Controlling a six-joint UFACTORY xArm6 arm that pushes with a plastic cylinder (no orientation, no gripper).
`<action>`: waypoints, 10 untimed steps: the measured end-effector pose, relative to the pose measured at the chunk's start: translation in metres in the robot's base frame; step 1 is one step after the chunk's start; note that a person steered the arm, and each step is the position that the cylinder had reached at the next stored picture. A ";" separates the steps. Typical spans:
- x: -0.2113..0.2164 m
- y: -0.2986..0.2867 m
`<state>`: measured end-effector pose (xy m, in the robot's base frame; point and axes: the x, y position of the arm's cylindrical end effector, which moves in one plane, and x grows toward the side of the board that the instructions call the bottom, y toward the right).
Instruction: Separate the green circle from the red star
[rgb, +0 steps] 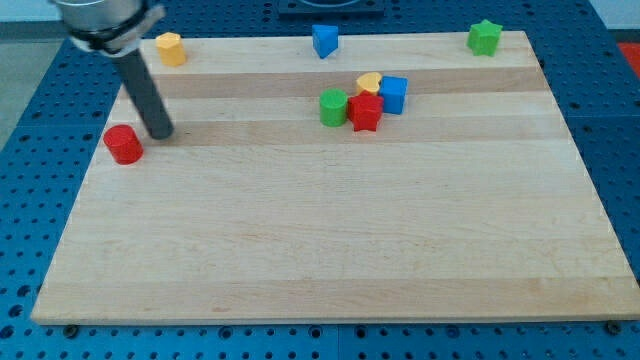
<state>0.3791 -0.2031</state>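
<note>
A dark rod is reaching down from the view's top left onto a pale wooden surface (330, 250), with my tip (160, 134) resting just to the right of a red cylinder (124, 144) near the surface's left edge. The arm is carrying no fingers at all, only this straight rod, so nothing is being pinched or held.

Well apart from the tip, toward the upper middle of the surface, four blocks are crowding together. The green circle (333, 107) is sitting at the cluster's left, touching or very nearly touching the red star (365, 113) just to its right. A yellow block (369, 83), its shape hard to make out, is peeking out behind the star, and a blue cube (394, 94) is pressing in at the star's upper right.

Along the surface's top edge, a yellow block (171, 48) is standing near the left corner just beside the rod's upper part, a blue triangular block (324, 41) is sitting near the middle, and a green star (485, 37) is occupying the right corner. Blue perforated panelling (600, 80) is framing the surface on all sides.
</note>
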 end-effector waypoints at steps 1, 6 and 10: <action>-0.004 0.019; 0.029 0.180; 0.154 0.170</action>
<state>0.5331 -0.0332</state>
